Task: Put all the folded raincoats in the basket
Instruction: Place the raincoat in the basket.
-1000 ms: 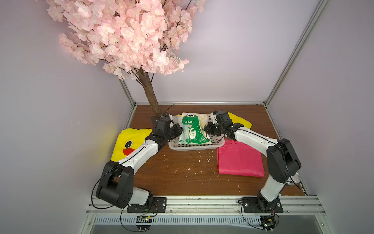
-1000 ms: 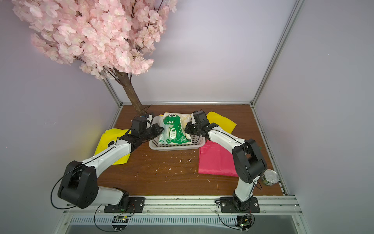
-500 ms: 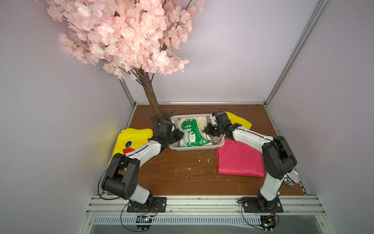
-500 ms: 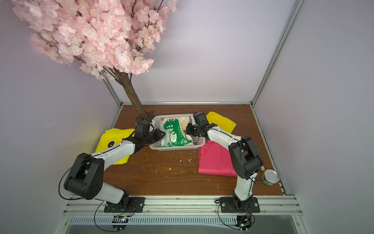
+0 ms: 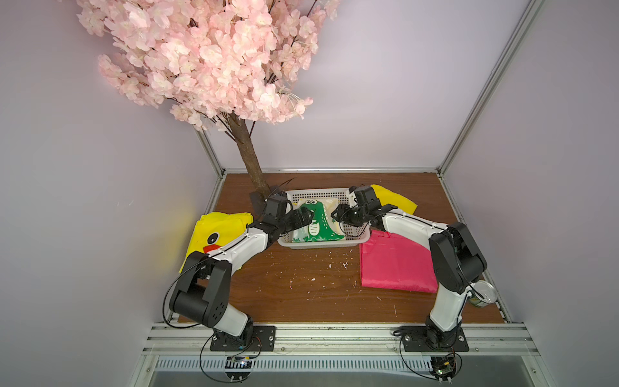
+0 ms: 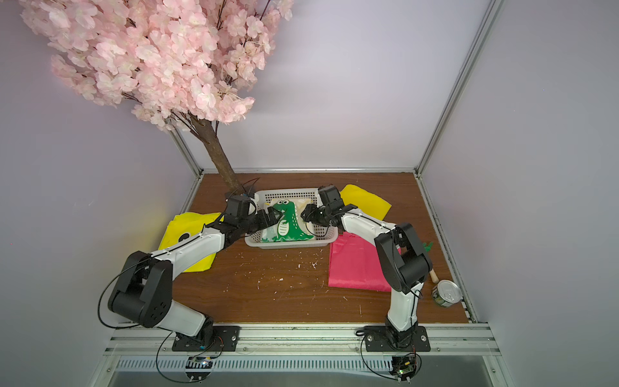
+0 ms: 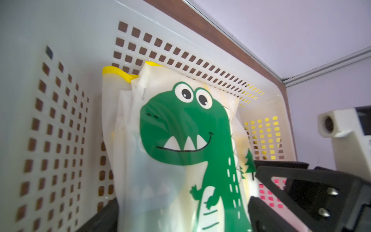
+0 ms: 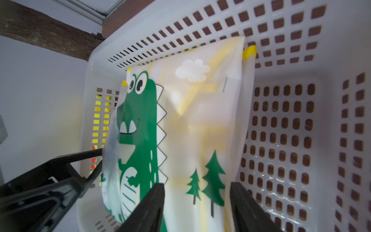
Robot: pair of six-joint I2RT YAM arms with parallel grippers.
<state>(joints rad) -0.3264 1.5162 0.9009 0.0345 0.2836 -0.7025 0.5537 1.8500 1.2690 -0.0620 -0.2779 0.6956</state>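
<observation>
At centre frame the folded raincoat [image 5: 318, 222] lies inside the basket [image 5: 323, 193]. The left hand [image 5: 305, 217] and right hand [image 5: 336, 216] flank it, fingers spread apart on both.

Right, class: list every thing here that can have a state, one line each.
basket: upright on the table, holding one raincoat.
dinosaur raincoat: folded, lying in the basket, ungripped.
left pincer: open, over the raincoat's edge.
right pincer: open, over its opposite edge.
duck raincoat: flat on the table, outside the basket.
pink raincoat: folded, on the table, outside the basket.
tin can: upright.
</observation>
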